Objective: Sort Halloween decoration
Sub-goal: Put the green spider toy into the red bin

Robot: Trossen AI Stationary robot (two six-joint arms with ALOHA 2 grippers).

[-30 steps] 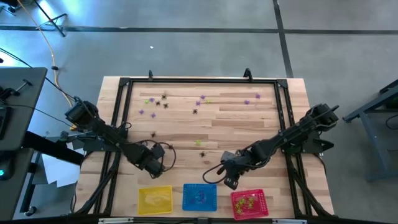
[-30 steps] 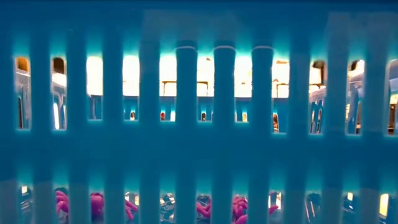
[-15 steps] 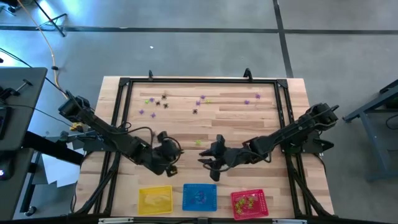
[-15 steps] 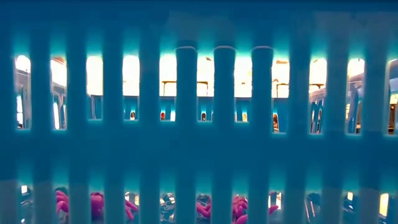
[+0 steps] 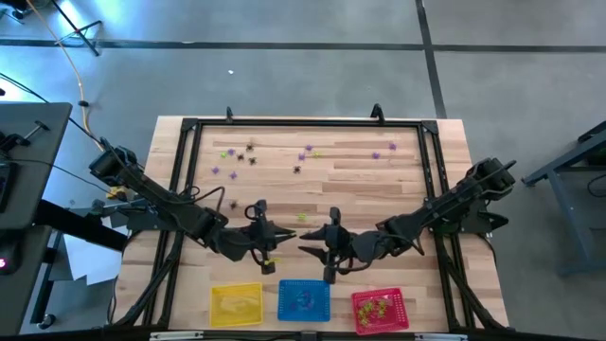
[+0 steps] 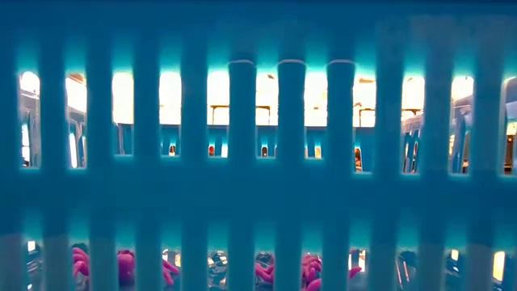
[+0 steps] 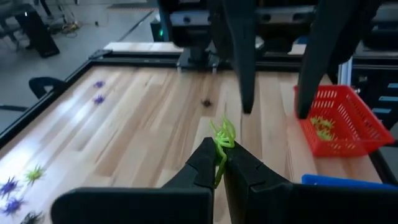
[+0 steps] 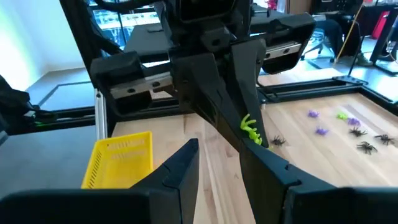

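The wooden table [image 5: 379,180] fills the middle of the high view, edged by a black frame. Both dark arms reach in from the sides and meet at lower centre. Along the bottom edge stand 3 mesh baskets: a yellow basket [image 5: 236,304] at left, a blue basket [image 5: 304,299] in the middle and a red basket [image 5: 380,310] at right, the red one with yellow-green trinkets in it. The low view is filled by the blue basket's slatted wall, with pink-purple trinkets behind its lowest slots.

The left gripper [image 5: 268,239] is clamped tight on a yellow-green spider trinket [image 7: 222,138], which sticks up from between its fingertips in the left wrist view. The right gripper [image 5: 322,248] faces it just beside, fingers parted with nothing between them; the trinket shows just beyond them in the right wrist view.

Loose spider trinkets [image 5: 248,150] in black, purple and yellow-green lie scattered across the table's upper part, well apart from the grippers.
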